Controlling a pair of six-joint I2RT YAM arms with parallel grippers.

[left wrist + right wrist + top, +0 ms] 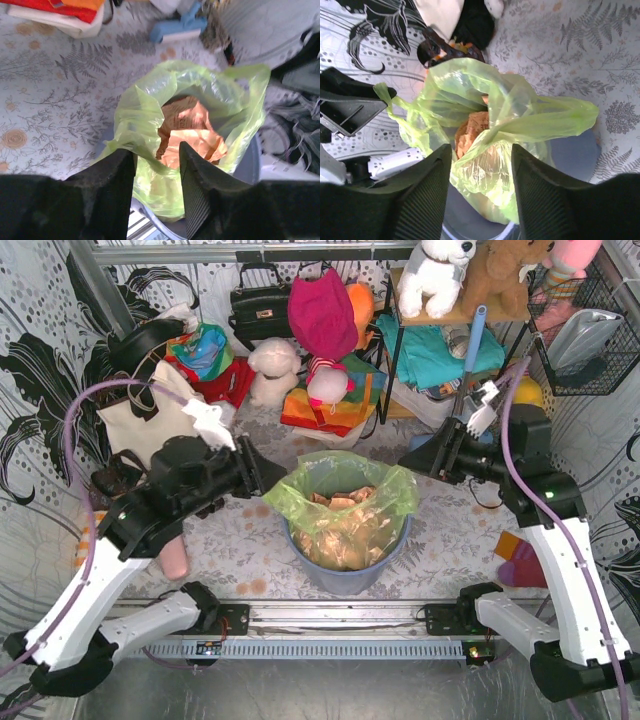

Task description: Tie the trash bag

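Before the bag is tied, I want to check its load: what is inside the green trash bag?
Crumpled tan-brown paper fills the open trash bag, which lines a blue-grey bin. Anything under the top pieces is covered and cannot be seen.

Floral-print table [240, 552], blue-grey bin [345, 583] upright

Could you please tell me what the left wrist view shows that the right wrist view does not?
Only the left wrist view: a blue plastic item and red-orange fabric at the top. Only the right wrist view: the left arm and a black-patterned backdrop. Both: the open trash bag with crumpled brown paper inside, sitting in the blue-grey bin.
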